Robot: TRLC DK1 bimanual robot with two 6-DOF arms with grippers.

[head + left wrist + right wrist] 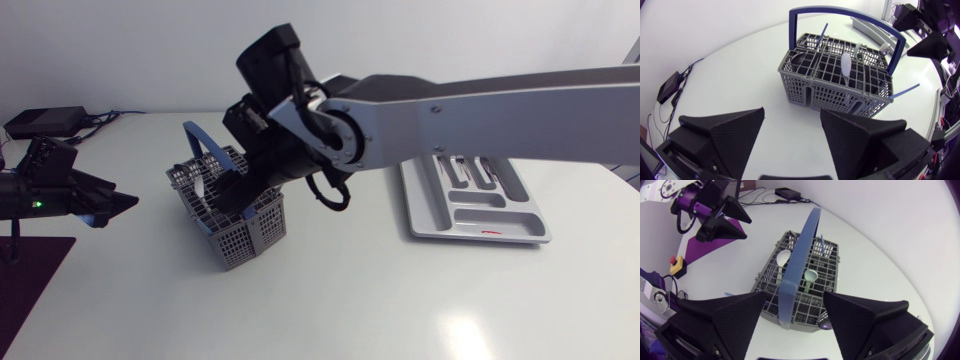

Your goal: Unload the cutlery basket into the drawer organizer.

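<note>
right gripper, fingers spread, hovers over the basket, which holds spoons. organizer on the right looks almost empty; unloading seems barely begun. left gripper spread too.

One basket, one organizer, several spoons, two blue utensils, two pincers.

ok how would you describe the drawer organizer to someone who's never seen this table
On the white table, look right of the tall grey mesh basket with the blue hoop handle. The organizer is the flat grey tray there, alone in having long open compartments.
</note>
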